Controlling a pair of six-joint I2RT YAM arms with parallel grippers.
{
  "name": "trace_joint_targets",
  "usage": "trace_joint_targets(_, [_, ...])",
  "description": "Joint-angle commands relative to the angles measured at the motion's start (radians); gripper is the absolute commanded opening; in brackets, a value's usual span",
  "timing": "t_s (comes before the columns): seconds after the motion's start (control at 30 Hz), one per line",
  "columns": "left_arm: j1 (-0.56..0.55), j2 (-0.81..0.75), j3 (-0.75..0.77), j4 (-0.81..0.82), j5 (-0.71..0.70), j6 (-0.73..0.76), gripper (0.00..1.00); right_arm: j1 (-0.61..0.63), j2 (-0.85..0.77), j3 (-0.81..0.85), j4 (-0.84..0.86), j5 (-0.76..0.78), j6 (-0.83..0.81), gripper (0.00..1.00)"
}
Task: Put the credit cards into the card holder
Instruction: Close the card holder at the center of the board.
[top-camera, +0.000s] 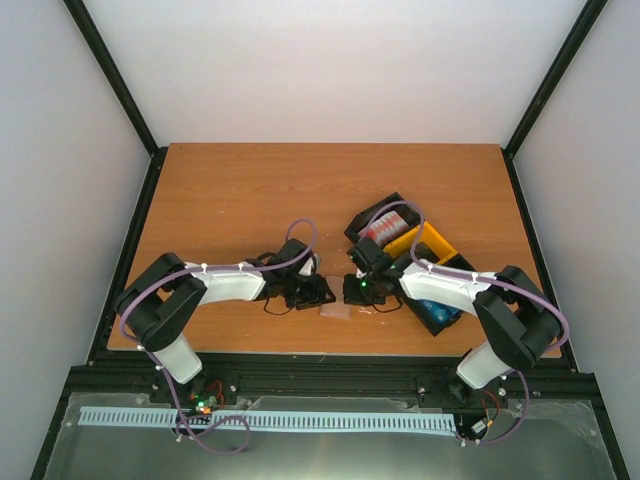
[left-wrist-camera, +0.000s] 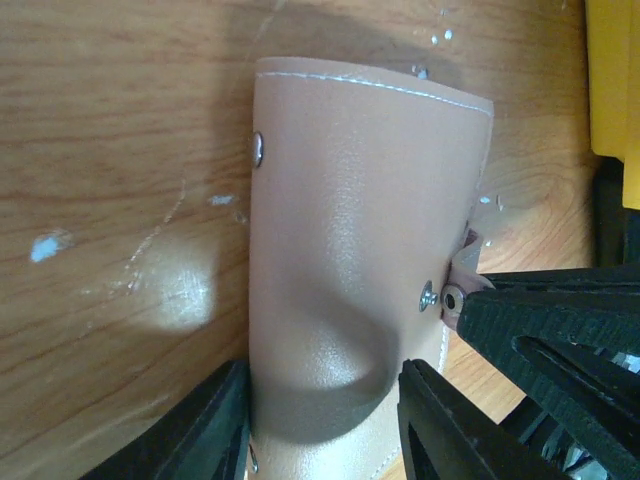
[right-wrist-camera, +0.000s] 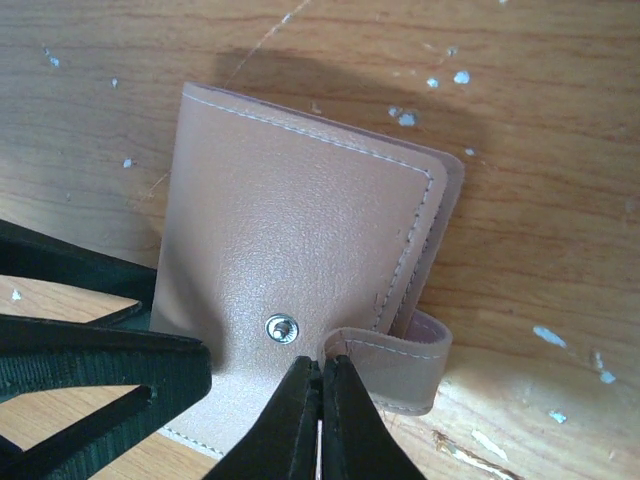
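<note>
1. Top view: the tan-brown folding leather card holder (top-camera: 336, 312) lies on the wooden desk (top-camera: 250, 190) between my left hand (top-camera: 318, 294) and right hand (top-camera: 356, 291).
2. Left wrist: my left hand (left-wrist-camera: 322, 378) straddles the card holder (left-wrist-camera: 360, 250); I cannot tell whether it grips.
3. Right wrist: my right hand (right-wrist-camera: 321, 366) is closed, its tips at the card holder's (right-wrist-camera: 290, 230) snap strap (right-wrist-camera: 395, 370).

Wooden table (top-camera: 250, 190) — tray (top-camera: 408, 241), card holder (top-camera: 336, 312) apparently resting.

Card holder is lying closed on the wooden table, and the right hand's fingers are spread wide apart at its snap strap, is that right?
Not quite. The card holder does lie closed on the wooden table, but the right hand is shut, its fingers pressed together at the snap strap, not spread wide. The right wrist view shows it.
</note>
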Motion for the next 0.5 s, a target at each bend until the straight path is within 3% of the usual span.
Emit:
trace_joint_targets(0.0, [-0.004, 0.038, -0.085, -0.009, -0.181, -0.034, 0.44, -0.029, -0.021, -0.016, 0.042, -0.028, -0.070, 0.03])
trace_joint_targets(0.47, [-0.006, 0.034, -0.159, 0.119, -0.121, -0.041, 0.40, -0.078, -0.033, 0.018, -0.005, -0.099, -0.157, 0.03])
